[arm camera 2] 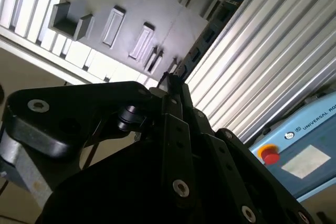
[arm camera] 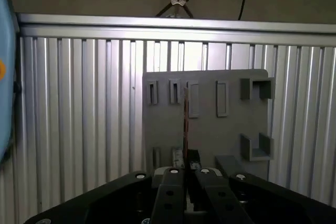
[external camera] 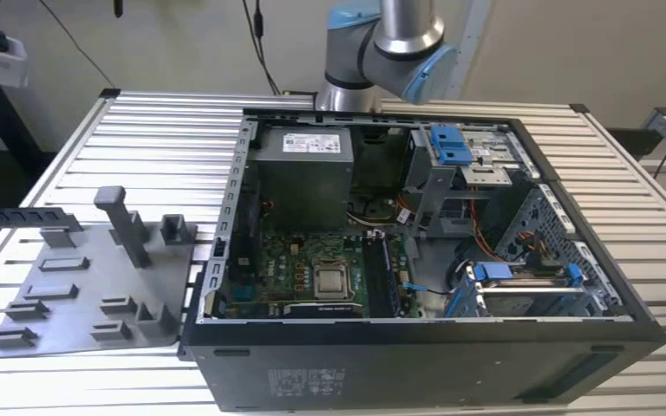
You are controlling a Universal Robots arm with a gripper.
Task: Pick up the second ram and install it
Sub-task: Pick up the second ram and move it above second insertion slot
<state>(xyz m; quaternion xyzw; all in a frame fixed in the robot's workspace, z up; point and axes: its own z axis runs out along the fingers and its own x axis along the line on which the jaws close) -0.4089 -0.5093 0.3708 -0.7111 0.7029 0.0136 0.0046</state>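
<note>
The gripper sits nearest in both wrist views, black links converging, its jaws closed on one end of the second ram. The ram juts straight out from them, edge-on in the first wrist view, over the grey holder plate on the ribbed metal desk. In the exterior view it hangs roughly level at the left, well apart from the open computer case. Behind the case rises the arm.

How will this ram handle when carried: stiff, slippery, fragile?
Probably stiff: the second ram juts straight from the gripper without sagging. Likely light, being thin edge-on in the first wrist view. Held at one end, it might pivot if bumped.
</note>
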